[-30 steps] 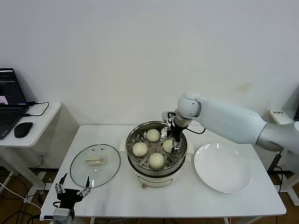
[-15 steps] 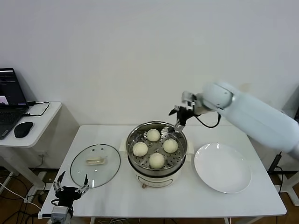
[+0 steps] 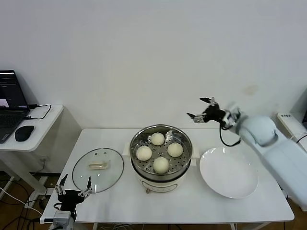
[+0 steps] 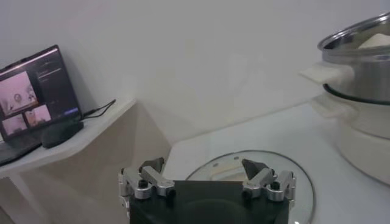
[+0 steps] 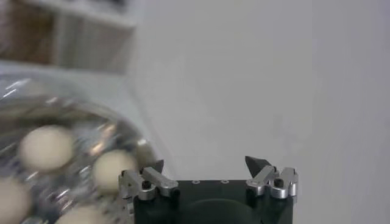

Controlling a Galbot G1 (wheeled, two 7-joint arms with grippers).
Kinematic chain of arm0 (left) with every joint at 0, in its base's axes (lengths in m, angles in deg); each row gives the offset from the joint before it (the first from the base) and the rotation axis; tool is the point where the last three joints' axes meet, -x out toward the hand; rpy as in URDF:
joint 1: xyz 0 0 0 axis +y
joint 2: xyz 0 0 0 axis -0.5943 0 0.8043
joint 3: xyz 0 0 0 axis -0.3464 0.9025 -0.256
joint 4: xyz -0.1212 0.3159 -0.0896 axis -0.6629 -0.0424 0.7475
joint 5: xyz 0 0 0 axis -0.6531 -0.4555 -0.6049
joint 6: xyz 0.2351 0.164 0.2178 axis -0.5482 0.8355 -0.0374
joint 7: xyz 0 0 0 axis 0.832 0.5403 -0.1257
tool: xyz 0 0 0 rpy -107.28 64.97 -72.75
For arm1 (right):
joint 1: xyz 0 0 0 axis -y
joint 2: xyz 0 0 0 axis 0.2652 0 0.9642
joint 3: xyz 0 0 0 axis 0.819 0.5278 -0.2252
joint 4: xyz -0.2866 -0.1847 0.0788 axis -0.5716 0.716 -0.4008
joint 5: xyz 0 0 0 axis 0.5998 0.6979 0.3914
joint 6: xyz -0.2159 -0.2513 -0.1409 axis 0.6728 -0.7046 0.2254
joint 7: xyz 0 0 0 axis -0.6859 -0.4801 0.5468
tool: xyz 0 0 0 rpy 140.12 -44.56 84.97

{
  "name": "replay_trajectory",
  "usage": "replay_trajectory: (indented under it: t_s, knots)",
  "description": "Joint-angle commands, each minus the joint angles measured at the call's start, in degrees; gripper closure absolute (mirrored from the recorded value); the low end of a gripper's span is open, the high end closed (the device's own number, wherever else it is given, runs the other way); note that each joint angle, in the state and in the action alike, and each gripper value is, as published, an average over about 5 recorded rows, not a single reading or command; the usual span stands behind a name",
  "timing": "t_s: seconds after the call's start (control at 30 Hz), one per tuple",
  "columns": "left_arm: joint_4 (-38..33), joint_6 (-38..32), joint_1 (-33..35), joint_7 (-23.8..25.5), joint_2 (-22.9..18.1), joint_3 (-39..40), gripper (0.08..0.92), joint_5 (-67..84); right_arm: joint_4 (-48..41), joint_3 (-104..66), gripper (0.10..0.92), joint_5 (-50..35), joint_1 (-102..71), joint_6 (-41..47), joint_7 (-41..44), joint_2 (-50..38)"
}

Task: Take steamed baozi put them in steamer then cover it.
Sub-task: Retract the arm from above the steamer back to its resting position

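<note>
Glass cover flat, handle crosswise.

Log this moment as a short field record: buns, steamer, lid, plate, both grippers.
baozi: four baozi on the steamer's tray
steamer: steamer uncovered, mid-table
cover: glass cover flat on the table, on the steamer's left
plate: white plate empty, on the steamer's right
left gripper: left gripper at the table's near-left edge, beside the cover, jaws open, empty
right gripper: right gripper raised above the table behind the plate, jaws open, empty

white wall, white table, side desk
</note>
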Motion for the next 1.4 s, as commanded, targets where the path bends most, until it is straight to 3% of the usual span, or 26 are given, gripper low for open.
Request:
replay_trajectory:
  t_s: [0.03, 0.3, 0.53, 0.7, 0.93, 1.4]
  knots:
    - [2.5, -4.7, -1.1, -1.5, 0.5, 0.3, 0.177, -9.2, 6.8, -33.7, 0.203, -3.9, -39.0, -9.1, -12.8, 7.3]
    - [8.7, -11.3, -2.9, -4.3, 4.6, 1.5, 0.177, -39.6, 6.9, -39.4, 0.203, -2.8, -48.5, -12.8, -9.8, 13.7]
    - [15.2, -12.6, -5.7, -7.8, 11.4, 4.2, 0.177, -64.6, 7.2, -41.8, 0.203, -2.5, -50.4, -13.5, -9.2, 15.5]
    - [18.3, -3.6, -9.3, -11.3, 14.4, 8.5, 0.177, -66.6, 7.5, -42.9, 0.203, -2.5, -51.3, -13.6, -8.6, 16.3]
    - [27.7, -6.9, -16.9, -17.7, 12.4, 9.3, 0.177, -65.1, 7.6, -43.2, 0.203, -1.6, -52.5, -13.9, -7.8, 18.0]
    - [29.3, -2.7, -20.1, -7.0, 13.0, 12.6, 0.177, -65.1, 7.5, -43.5, 0.203, -0.5, -52.7, -14.3, -7.1, 20.0]
